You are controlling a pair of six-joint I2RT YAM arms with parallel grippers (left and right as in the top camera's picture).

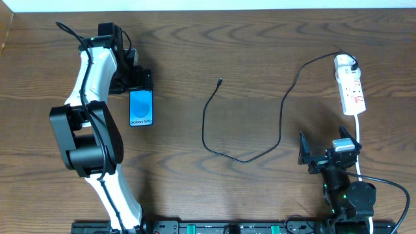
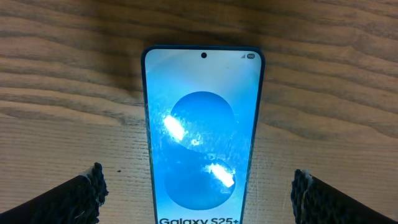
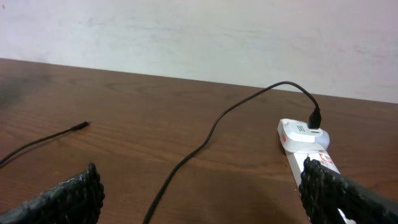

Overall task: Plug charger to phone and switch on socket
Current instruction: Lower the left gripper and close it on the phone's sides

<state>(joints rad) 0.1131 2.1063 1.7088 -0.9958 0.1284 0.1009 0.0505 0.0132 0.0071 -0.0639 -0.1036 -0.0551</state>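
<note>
The phone point(image 1: 141, 108) lies flat at the left of the table, blue screen up with black "Galaxy" text; it fills the left wrist view point(image 2: 202, 134). My left gripper point(image 1: 135, 83) point(image 2: 198, 194) is open, its fingers on either side of the phone without touching it. The charger, a thin black cable point(image 1: 242, 158), curves across the middle, its free connector tip point(image 1: 220, 81) point(image 3: 82, 126) lying on the wood and its plug point(image 1: 351, 67) point(image 3: 315, 118) seated in the white socket strip point(image 1: 351, 91) point(image 3: 302, 138). My right gripper point(image 1: 323, 155) point(image 3: 199, 193) is open and empty below the strip.
The strip's white cord point(image 1: 359, 140) runs down past the right arm toward the table's front edge. A pale wall point(image 3: 199, 37) stands behind the table's far edge. Bare wood lies between the phone and the cable tip.
</note>
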